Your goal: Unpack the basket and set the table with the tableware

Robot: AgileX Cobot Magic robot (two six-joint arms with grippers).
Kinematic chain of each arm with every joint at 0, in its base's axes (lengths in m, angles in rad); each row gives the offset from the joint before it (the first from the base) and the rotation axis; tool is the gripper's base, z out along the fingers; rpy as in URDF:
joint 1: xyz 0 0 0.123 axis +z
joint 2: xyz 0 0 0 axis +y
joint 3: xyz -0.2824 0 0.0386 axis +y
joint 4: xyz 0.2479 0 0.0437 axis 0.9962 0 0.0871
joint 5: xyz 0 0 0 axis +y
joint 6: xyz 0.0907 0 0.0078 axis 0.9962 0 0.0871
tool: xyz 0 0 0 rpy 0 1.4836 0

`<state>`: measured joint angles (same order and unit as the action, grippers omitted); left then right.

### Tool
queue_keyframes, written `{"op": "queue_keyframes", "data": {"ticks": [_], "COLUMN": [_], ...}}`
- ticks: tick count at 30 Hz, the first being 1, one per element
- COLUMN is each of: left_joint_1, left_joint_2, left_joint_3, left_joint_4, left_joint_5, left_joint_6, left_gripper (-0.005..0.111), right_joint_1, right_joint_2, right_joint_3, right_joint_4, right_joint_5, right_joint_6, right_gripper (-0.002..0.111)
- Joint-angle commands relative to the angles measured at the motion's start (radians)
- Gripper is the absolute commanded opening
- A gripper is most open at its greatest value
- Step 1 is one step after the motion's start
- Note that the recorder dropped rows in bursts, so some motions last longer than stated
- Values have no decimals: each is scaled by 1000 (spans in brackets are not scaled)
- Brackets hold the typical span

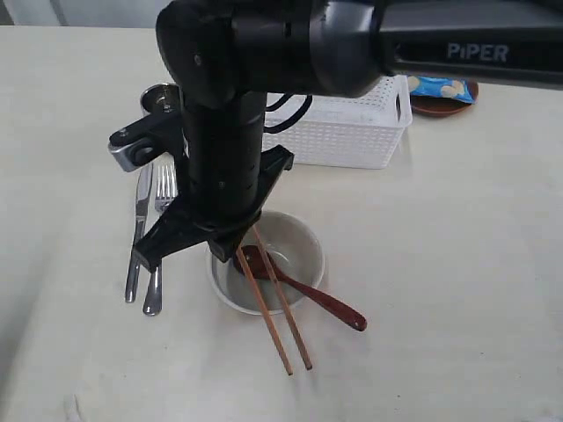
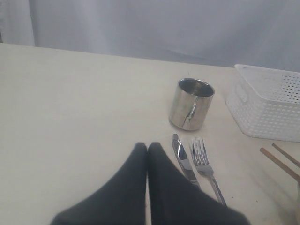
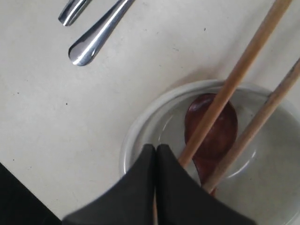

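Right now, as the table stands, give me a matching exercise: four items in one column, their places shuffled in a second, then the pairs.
Items:
1 spoon
2 chopsticks
3 steel cup
4 chip bag

Places:
A on the dark plate beside the basket
B head in the bowl
C upright near the knife and fork tips
D slanting across the bowl

Pairs: 1-B, 2-D, 3-C, 4-A.

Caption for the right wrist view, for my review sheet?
Shut right gripper over a pale bowl holding a reddish-brown spoon, two wooden chopsticks slanting across its rim, steel cutlery handles beside it.
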<state>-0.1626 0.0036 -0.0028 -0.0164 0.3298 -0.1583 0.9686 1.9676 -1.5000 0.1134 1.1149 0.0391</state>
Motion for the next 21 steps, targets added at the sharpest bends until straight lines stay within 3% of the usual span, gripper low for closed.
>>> {"op": "queue_keyframes", "data": {"ticks": [1,9,21], "left_joint_1": [1,1,1], "left_joint_2": [-4,-4,-4], "left_joint_3": [3,3,3], "left_joint_4": [-3,-3,-3], "left_joint_5": [-11,-11,-11], "left_joint_6": [1,1,1], "left_gripper": [0,0,0], "right_joint_1": [14,63,61], "right_joint_2": [-9,1,50], "right_joint_3": [3,3,3], "right_joint_4": [-15,-136,-124], "right_joint_5": [-25,-19,-23], "right_joint_6": [9,56,53], "right_gripper": [-1,-1,-1]}}
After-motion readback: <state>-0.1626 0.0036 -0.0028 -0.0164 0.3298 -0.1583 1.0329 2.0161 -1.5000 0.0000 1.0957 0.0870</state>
